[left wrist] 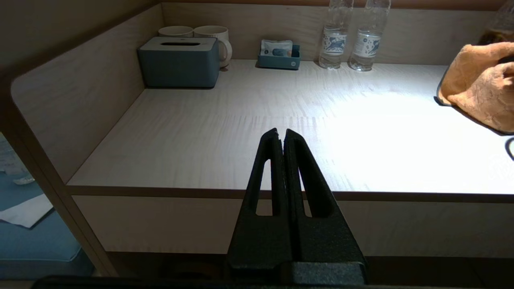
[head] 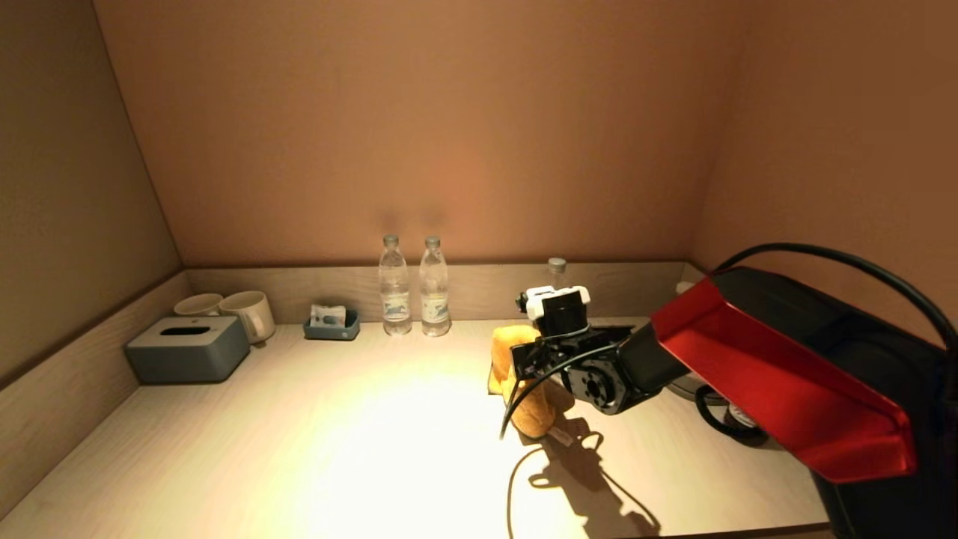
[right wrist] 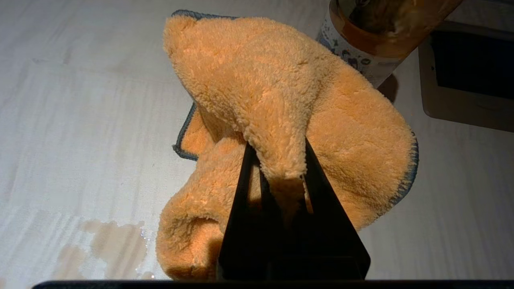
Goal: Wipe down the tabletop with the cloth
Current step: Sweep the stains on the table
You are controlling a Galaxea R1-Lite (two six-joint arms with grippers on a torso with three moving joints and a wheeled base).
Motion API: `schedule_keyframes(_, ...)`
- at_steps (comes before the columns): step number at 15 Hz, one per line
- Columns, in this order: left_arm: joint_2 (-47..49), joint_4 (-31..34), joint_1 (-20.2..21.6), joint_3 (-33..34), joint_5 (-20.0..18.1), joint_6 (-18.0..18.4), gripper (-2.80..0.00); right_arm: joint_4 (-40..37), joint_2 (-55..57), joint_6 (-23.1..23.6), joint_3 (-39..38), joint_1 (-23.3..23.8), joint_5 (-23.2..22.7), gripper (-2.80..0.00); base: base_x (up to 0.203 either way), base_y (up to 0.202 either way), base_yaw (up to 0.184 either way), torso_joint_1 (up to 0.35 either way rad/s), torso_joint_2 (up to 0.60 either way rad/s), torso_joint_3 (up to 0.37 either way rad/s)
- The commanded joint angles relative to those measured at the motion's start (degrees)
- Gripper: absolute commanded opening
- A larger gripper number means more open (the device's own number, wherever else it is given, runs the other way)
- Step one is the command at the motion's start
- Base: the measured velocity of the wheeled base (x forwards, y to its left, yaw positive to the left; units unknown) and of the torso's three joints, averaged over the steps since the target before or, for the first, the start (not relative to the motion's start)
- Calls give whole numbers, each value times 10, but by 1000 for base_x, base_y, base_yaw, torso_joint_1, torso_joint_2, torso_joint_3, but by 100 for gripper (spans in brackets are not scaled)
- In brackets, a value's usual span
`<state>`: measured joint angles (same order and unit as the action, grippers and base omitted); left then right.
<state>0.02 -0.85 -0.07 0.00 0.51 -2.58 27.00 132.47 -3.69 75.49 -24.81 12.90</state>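
Note:
An orange fluffy cloth with a dark hem hangs bunched above the pale wooden tabletop, right of centre. My right gripper is shut on a fold of the cloth and holds it above the table. A brownish wet spill lies on the tabletop beside the cloth. The cloth also shows in the left wrist view. My left gripper is shut and empty, parked just before the table's front edge, out of the head view.
Two water bottles stand at the back wall, a third bottle behind my right arm. A grey tissue box, two mugs and a small blue tray sit at the back left. A dark cable lies at right.

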Motion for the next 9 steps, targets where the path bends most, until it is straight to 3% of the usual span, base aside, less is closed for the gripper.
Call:
schedule_keyframes(1,0,0,0,0,0,-1,-280,1,31,0,13,4,1,-280,0,0,0,0,0,0)
schedule_keyframes(9,0,0,0,0,0,-1,-280,-12,48,-7,3,0,-1,-280,0,0,0,0,0,0)
